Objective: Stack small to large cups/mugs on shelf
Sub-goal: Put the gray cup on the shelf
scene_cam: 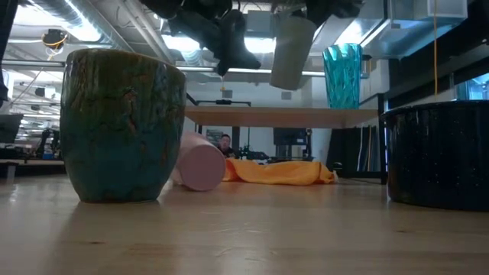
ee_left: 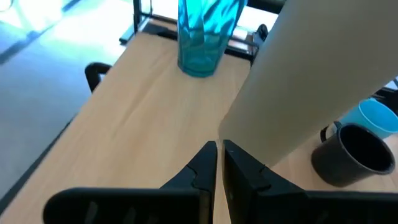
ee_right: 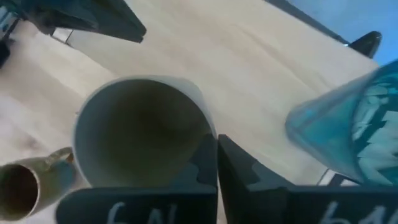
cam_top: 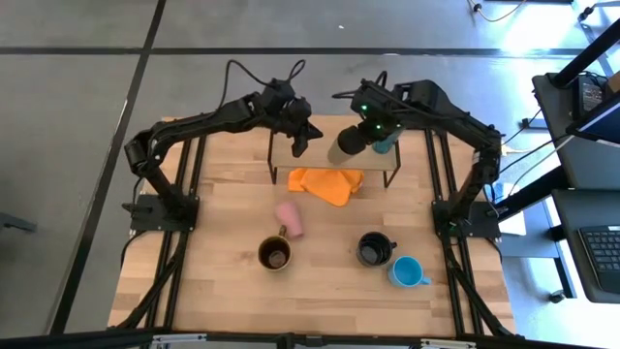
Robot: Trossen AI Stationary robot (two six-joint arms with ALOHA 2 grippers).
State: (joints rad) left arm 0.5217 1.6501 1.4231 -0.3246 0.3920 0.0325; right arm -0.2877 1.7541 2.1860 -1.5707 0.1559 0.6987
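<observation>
My right gripper (cam_top: 369, 133) is shut on the olive-grey cup (cam_top: 345, 144), which it holds over the shelf (cam_top: 291, 162), left of the teal tumbler (scene_cam: 341, 75) standing on the shelf's right end. My left gripper (ee_left: 219, 152) hovers shut and holding nothing over the shelf's left part, close beside the cup. On the table in front of the shelf, the pink cup (cam_top: 290, 218) lies on its side. The mustard-brown mug (cam_top: 275, 254), the black mug (cam_top: 373, 249) and the light blue mug (cam_top: 407, 271) stand upright there. My right gripper holds the olive-grey cup by its rim (ee_right: 202, 118), one finger inside the mouth and one outside the wall. The fingers come from above, slanting down. The cup (scene_cam: 290, 52) hangs tilted, its base lowest and toward my left gripper, clear of the shelf.
An orange cloth (cam_top: 327, 184) lies crumpled on the table under and in front of the shelf. The shelf top between my left gripper and the tumbler is bare wood (ee_left: 143, 112). The table's near half holds only the mugs.
</observation>
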